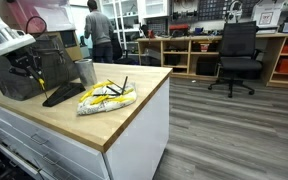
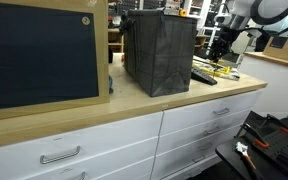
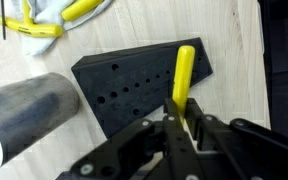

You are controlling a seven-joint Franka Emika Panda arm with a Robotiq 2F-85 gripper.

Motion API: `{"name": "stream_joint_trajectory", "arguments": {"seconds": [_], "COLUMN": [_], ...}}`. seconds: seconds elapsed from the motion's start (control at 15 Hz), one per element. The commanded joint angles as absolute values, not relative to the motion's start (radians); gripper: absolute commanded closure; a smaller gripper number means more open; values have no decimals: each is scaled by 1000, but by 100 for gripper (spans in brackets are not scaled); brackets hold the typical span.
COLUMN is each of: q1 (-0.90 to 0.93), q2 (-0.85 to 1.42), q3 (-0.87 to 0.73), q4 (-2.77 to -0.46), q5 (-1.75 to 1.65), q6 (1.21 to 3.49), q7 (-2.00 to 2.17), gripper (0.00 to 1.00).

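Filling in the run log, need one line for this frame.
claw: shut on yellow stick | stick tip: over black holed block, contact unclear | nearby: metal cup, white cloth bundle | surface: wooden counter

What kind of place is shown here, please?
Most likely a workshop or lab: open shelves of tools and bins along the wall, a wooden worktop over white drawers, and a black office chair.
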State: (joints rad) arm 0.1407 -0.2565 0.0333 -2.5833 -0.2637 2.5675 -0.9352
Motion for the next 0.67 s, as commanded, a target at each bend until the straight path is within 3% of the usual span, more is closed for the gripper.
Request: {"name": "stream_joint_trajectory", "arguments": {"seconds": [0.0,0.6], "q1": [128,112], "q2": [-261,-248], "q3": [43,38], "q4": [-2575,-2567], "q5": [-293,-297], "q6": [2570,2585], "q7": [-906,-904], "gripper": [96,96]}}
